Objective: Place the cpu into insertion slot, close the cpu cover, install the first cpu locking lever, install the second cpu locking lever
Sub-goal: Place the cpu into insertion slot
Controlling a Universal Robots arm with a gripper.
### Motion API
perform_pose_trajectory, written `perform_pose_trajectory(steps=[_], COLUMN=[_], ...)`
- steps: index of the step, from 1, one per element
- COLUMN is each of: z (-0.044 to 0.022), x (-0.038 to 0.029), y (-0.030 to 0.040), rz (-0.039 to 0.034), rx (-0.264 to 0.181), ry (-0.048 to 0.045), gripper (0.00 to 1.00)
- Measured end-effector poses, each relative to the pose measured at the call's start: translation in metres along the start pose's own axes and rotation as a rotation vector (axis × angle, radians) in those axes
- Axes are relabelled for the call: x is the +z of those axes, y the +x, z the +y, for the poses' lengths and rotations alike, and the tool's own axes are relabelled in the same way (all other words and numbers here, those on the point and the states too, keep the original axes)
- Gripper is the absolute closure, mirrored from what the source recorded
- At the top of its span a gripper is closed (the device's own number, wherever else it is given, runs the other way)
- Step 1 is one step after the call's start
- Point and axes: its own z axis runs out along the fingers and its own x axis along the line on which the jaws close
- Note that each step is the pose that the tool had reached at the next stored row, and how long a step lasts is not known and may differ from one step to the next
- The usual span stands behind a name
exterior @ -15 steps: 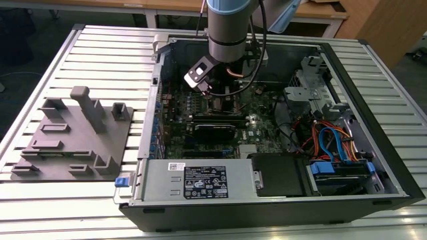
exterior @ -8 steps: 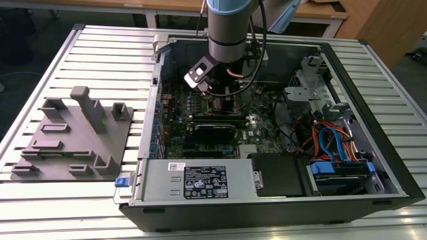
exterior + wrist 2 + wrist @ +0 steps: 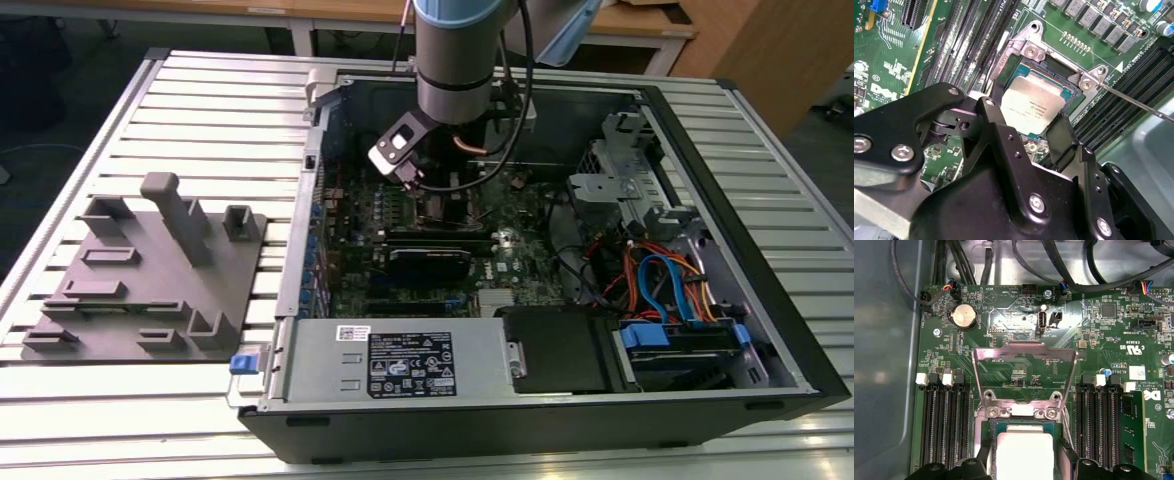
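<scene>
Black claw (image 3: 1030, 117) hangs directly over the socket (image 3: 1054, 82), straddling the chip (image 3: 1035, 97); whether it clenches the chip or merely flanks it cannot be told. That pale chip lies flat inside the socket. Just beyond the socket, the cover (image 3: 1024, 352) stands raised on its hinge, not down over the chip. Around the socket spreads the green board (image 3: 1104, 355), inside an opened computer case (image 3: 534, 420) on the bench (image 3: 134, 420).
</scene>
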Motion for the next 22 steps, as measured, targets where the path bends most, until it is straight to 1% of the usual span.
perform_pose_trajectory(steps=[9,19,21,22], z=[0.0,0.0001,0.0,0.0], x=[0.0003,0.0006,0.0006,0.0006], y=[0.0031,0.003,0.0029,0.0029], rz=[0.0019,0.0026,0.0014,-0.0006], rx=[0.001,0.002,0.002,0.001], ry=[0.0,-0.0001,0.0,0.0], gripper=[0.38,0.38,0.38,0.38])
